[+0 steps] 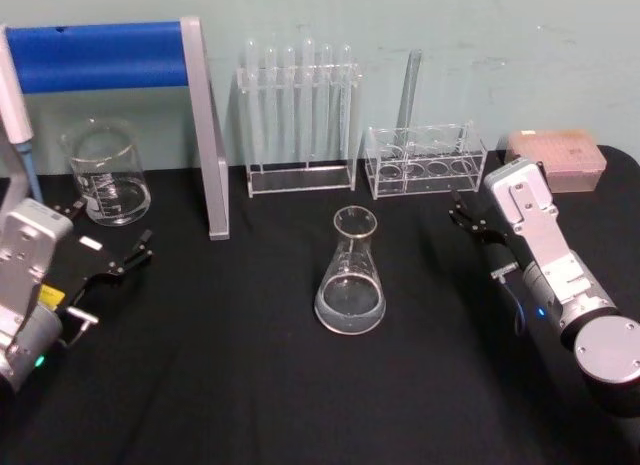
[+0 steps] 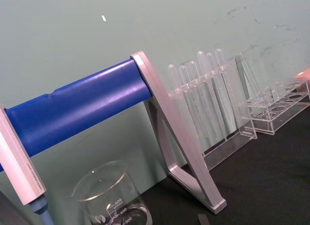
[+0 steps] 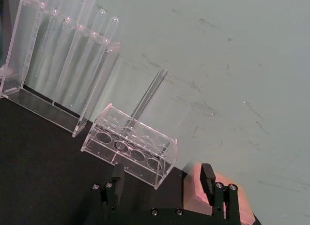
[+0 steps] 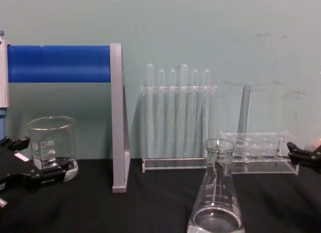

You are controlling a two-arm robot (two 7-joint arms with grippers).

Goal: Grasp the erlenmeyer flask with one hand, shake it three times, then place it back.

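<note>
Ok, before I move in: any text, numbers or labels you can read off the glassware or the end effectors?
"300": printed among the white graduation marks on the beaker, left wrist view; the figure above it is too blurred to read.
Erlenmeyer flask: white graduation marks, figures too small to read.
White tag by the left end effector: nothing legible on it.
Right end effector: no legible text.
</note>
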